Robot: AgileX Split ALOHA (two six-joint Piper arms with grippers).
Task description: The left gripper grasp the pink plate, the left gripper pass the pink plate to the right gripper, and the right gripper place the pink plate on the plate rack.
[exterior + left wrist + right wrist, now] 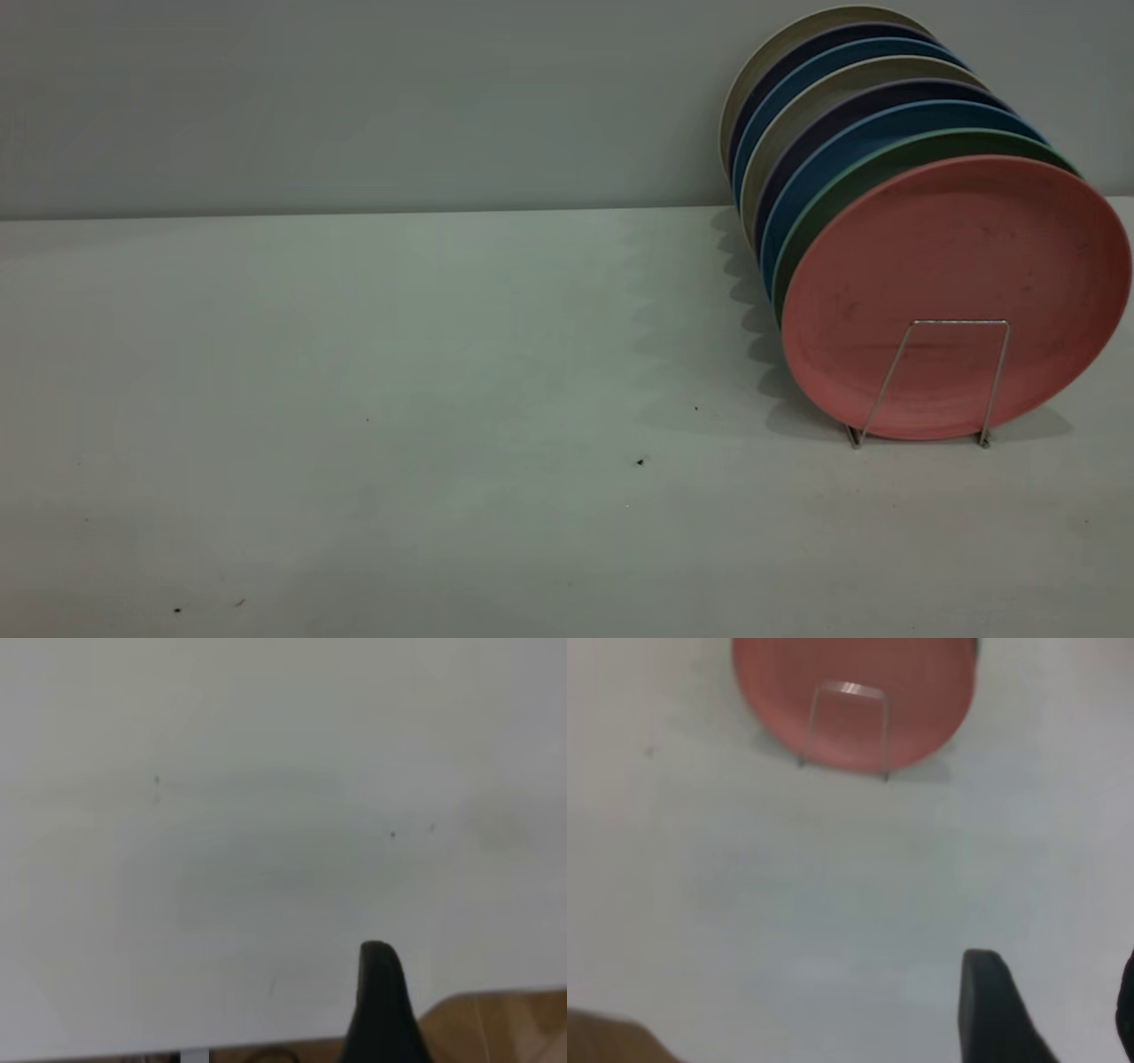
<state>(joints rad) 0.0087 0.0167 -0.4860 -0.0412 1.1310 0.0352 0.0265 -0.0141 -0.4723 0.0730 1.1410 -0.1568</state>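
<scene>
Already, you have the pink plate standing on edge in the plate rack, at the right side of the counter in the exterior view. It is the frontmost of a row of upright plates; just behind it sits a green plate, then blue, dark purple and beige ones running back toward the grey wall. One silver wire loop of the rack stands in front of the pink plate's lower face, its two feet resting on the counter. The plates lean slightly and cast a scalloped shadow to their left.

Neither arm shows in the exterior view. Your right wrist view looks across bare counter at the pink plate and the wire loop, which sit well apart from the right pincer. One dark finger is plain and a sliver of the other shows at the picture's edge, so the jaws stand apart and hold nothing.

Your left wrist view shows only one dark fingertip of the left pincer over the counter near its edge, with a strip of brown floor beyond; you cannot tell from this whether that pincer is apart or together. A few dark specks dot the counter.
</scene>
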